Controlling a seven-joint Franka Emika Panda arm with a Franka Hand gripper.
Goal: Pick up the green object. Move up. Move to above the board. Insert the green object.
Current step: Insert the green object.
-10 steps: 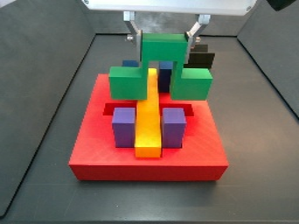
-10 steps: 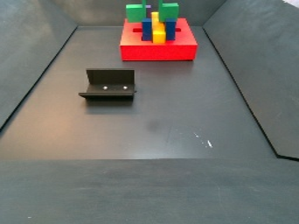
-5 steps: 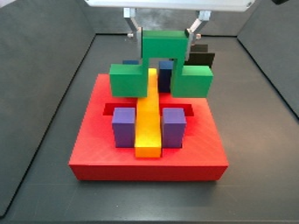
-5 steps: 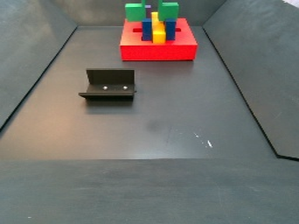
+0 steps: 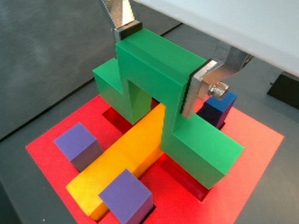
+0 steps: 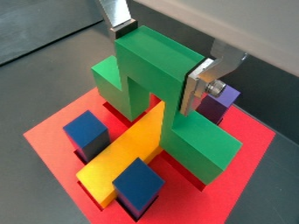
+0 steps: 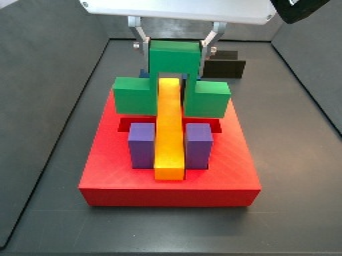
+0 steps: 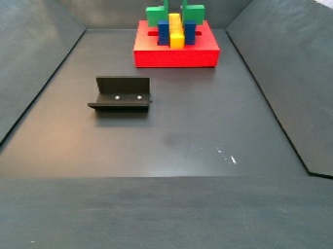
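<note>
The end effector (image 5: 172,54) is clamped on the raised middle of the green object (image 5: 163,101), low over the middle of the board (image 7: 167,178). The green legs straddle the yellow bar (image 6: 128,152). Best to go straight down and slowly, keeping it square to the bar. From here I can tell it's not seated yet, so hold the grip until it bottoms out.

the fixture (image 8: 121,94) stands on the dark floor (image 8: 169,146), well apart from the other pieces.
</note>
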